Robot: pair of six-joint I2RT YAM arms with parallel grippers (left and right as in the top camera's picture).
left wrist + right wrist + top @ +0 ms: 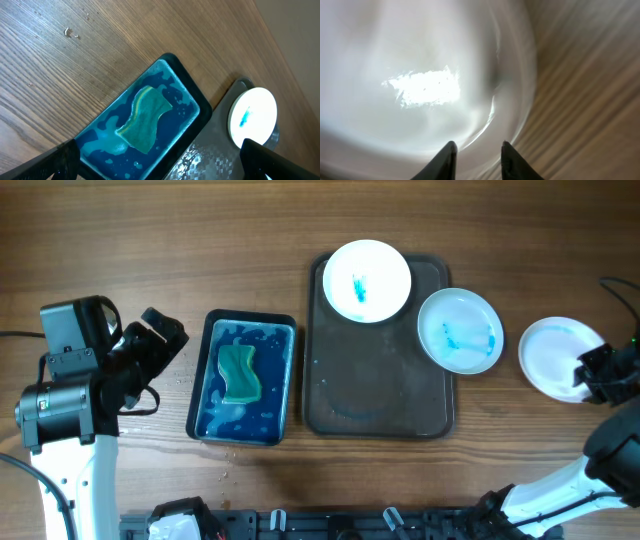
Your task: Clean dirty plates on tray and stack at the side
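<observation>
A dark tray (380, 395) lies mid-table. A white plate with a blue smear (367, 280) sits at its top, also in the left wrist view (252, 115). A second blue-smeared plate (460, 330) overlaps the tray's right edge. A third white plate (555, 350) lies on the table to the right. My right gripper (592, 375) is partly open at its rim, which runs between the fingers (477, 160). A green sponge (238, 373) lies in a blue basin (285, 380) left of the tray. My left gripper (160, 335) hangs wide open and empty left of the basin (160, 165).
Water drops lie on the wood below the basin (225, 470). Water drops lie on the table in the left wrist view (70, 33). The arm bases run along the front edge (330, 525).
</observation>
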